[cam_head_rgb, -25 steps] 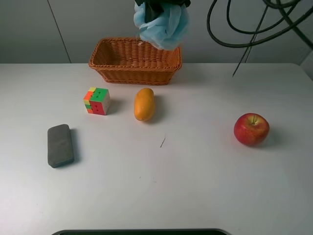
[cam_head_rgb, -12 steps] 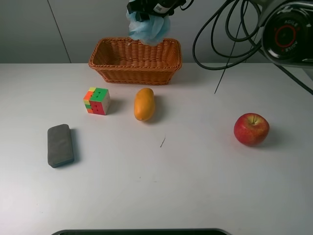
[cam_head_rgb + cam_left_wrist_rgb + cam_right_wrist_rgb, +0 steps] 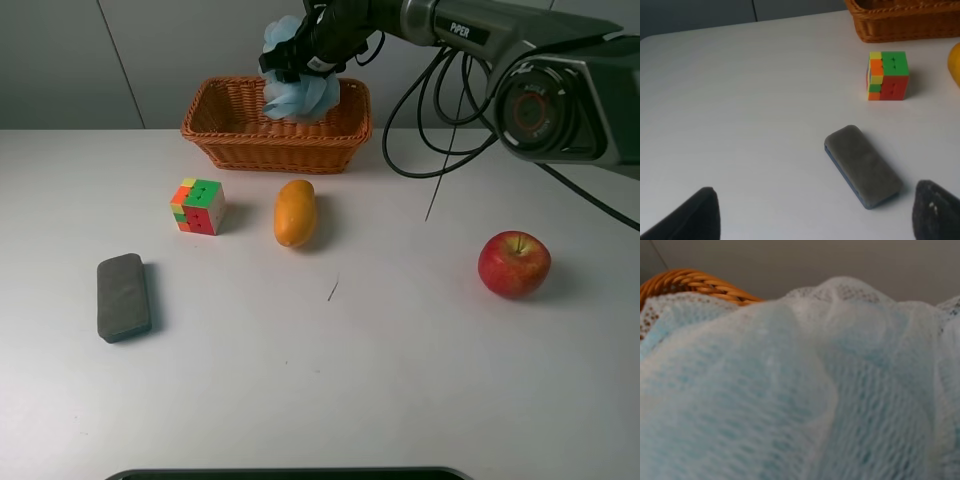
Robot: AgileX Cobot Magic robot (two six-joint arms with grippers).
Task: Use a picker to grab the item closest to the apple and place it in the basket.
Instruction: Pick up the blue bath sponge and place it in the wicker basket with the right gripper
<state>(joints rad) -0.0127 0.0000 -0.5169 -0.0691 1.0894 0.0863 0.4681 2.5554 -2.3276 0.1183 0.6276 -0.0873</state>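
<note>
Right gripper (image 3: 312, 40) clamped on blue cloth (image 3: 298, 92). Cloth hangs over basket (image 3: 240, 140), right half, well apart from apple (image 3: 514, 264). Left gripper (image 3: 812, 215) fingers apart, high above table.

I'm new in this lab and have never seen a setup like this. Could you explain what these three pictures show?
This is a robot with two arms, each ending in a grasping tool. The wide picture comes from a camera mounted high, looking down on a white table. The other two come from a camera on each wrist. On the table lie an apple, an orange-yellow fruit, a coloured puzzle cube and a grey pad, with a wicker basket at the back. The right tool reaches over the basket holding a bunched light-blue mesh cloth, which fills its wrist picture. The left tool does not show in the wide picture. Its wrist picture shows its two dark fingers wide apart, holding nothing, high above the table.
</note>
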